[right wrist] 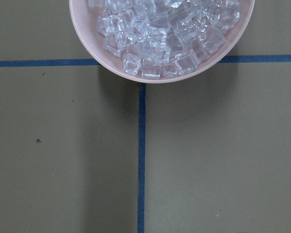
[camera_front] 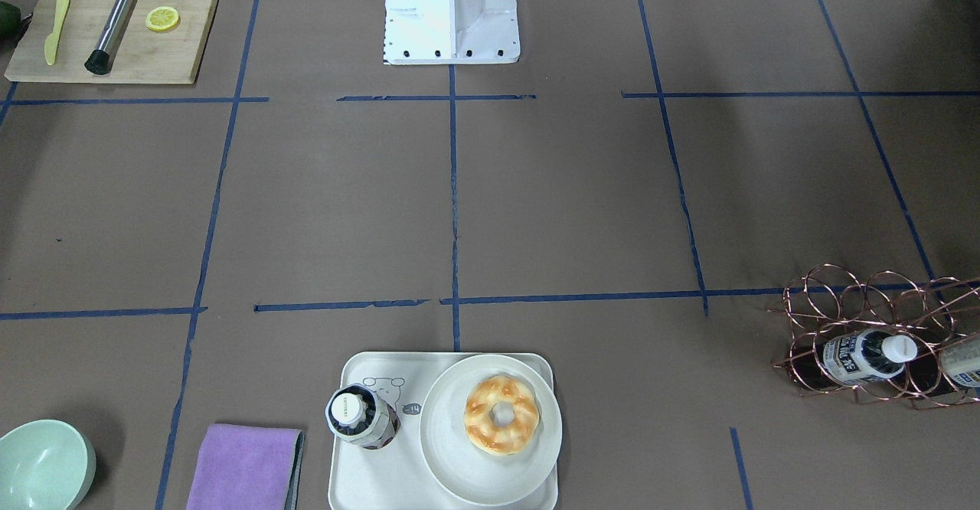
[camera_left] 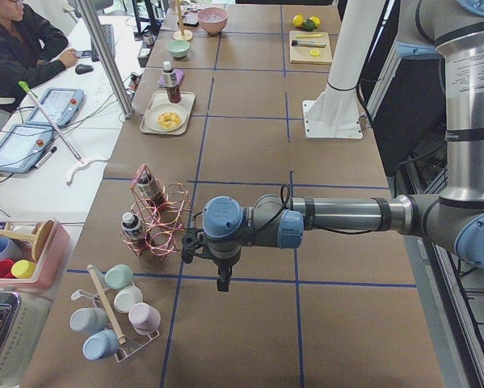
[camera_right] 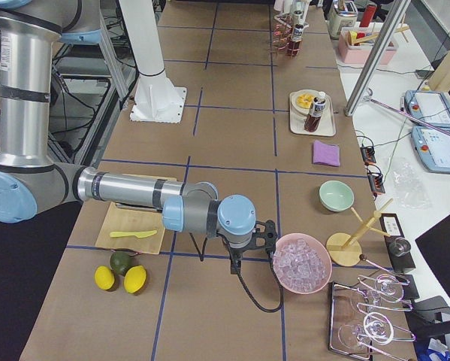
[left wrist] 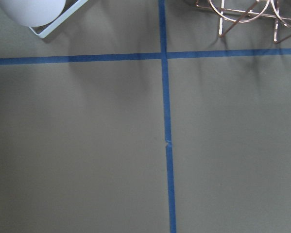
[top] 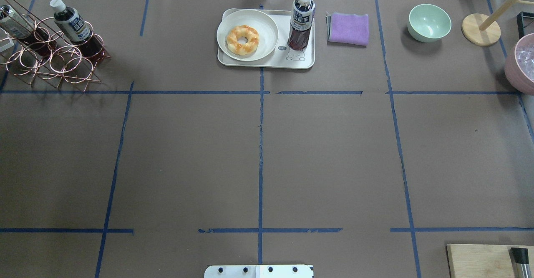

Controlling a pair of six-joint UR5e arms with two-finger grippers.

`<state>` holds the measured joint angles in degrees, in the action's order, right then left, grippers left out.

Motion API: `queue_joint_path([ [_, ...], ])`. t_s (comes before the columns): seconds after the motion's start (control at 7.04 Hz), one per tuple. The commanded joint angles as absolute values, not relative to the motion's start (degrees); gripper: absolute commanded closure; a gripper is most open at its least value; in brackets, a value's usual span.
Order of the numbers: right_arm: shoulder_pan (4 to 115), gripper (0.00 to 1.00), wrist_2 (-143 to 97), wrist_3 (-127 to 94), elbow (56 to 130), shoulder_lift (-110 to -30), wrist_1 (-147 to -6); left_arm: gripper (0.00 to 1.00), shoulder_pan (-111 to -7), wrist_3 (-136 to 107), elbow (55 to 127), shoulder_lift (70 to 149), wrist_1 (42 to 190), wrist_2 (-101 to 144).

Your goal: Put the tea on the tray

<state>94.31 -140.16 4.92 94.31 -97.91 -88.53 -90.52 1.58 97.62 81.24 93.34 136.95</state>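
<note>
On the tray (top: pixel 273 62), at its end nearer the purple cloth (top: pixel 348 28), the tea (top: pixel 301 23) stands upright, cap on, just beside the round plate (top: pixel 267 25) that carries a doughnut (top: pixel 242 40). Both arms hang over the tabletop (top: pixel 187 152), well apart from it. The left gripper (camera_left: pixel 190 243) is near the copper rack (camera_left: pixel 165 218), the right gripper (camera_right: pixel 267 233) beside the pink bowl of ice (camera_right: pixel 302 263) — both are fully open.

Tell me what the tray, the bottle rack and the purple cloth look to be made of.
Tray: likely plastic, matte cream, with a moulded rim and rounded corners.
Bottle rack: metal wire, shiny copper tone, bent into thin rings.
Purple cloth: soft fabric, perhaps microfibre, with a dull, fuzzy surface.
</note>
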Motion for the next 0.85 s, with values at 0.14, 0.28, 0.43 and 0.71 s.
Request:
queue_joint_path([
  [0.14, 94.3, 0.0, -140.0, 5.0, 94.3, -97.8, -88.5, 0.0, -90.5, 1.6, 97.6, 81.3, 93.3, 136.8],
  [0.28, 94.3, 0.0, -139.9, 5.0, 94.4, -97.7, -88.4, 0.0, -90.5, 1.6, 97.6, 81.4, 93.3, 136.8],
  [0.43, 94.3, 0.0, -139.8, 5.1, 94.4, -97.6, -88.4, 0.0, -90.5, 1.6, 97.6, 81.5, 93.3, 136.8],
  [0.71, 94.3, 0.0, -139.8, 4.9, 94.3, -97.4, -88.4, 0.0, -90.5, 1.6, 97.5, 81.6, 93.3, 136.8],
])
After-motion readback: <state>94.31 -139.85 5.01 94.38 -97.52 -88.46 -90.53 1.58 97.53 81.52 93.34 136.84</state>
